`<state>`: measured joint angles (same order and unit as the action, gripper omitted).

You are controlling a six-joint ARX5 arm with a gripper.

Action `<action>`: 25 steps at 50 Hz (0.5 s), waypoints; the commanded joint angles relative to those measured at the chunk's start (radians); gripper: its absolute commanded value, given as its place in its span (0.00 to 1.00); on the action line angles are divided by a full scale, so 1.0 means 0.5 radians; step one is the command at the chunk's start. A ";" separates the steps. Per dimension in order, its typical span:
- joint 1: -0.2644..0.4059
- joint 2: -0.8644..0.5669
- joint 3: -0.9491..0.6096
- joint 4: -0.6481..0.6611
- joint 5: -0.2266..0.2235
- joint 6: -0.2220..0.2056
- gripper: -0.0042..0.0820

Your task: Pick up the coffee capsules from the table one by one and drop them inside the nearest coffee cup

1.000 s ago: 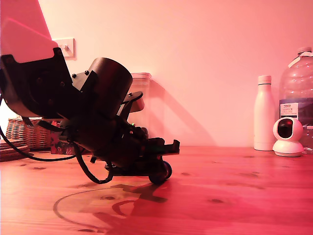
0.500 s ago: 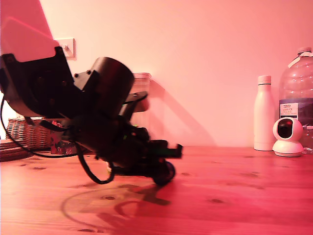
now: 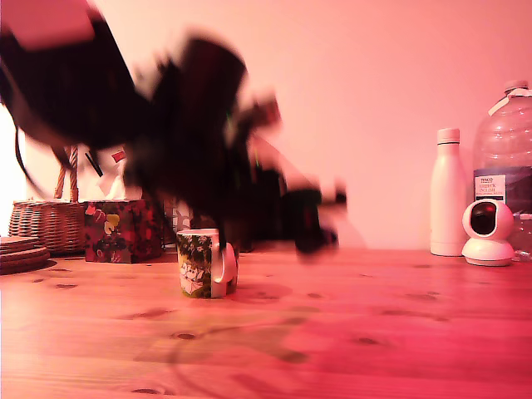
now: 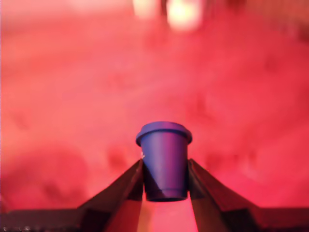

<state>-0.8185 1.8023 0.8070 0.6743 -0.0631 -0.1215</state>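
The two dark jaws are clamped on a dark blue coffee capsule [image 4: 164,162], one finger pressed against each side of its tapered body, rim uppermost, in the lower middle of the wrist view. In the exterior view the gripper [image 3: 314,223] sits just right of the frame's centre, blurred and clear of the table [image 3: 374,332], with the capsule itself too smeared to make out there. The rest of the arm [image 3: 158,125] is a dark blur filling the upper left of that frame. Below it, left of centre, the coffee cup [image 3: 199,264] stands upright on the wood, its white handle turned toward the exterior view's right, the gripper above and to the right of it. Behind the cup, further left, are a red floral tissue box [image 3: 120,230] and a wicker basket [image 3: 46,224]. At the right edge stand a white bottle [image 3: 450,191], a small white camera [image 3: 489,233] and a large water bottle [image 3: 504,158].
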 commanded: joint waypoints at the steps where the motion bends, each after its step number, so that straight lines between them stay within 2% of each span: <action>1: 0.008 -0.080 -0.080 0.013 -0.014 0.036 0.25; 14: 0.060 -0.367 -0.211 -0.038 -0.050 0.037 0.25; 25: 0.124 -0.487 -0.274 -0.090 -0.064 0.035 0.25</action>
<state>-0.7624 1.5723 0.6952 0.6270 -0.0902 -0.1120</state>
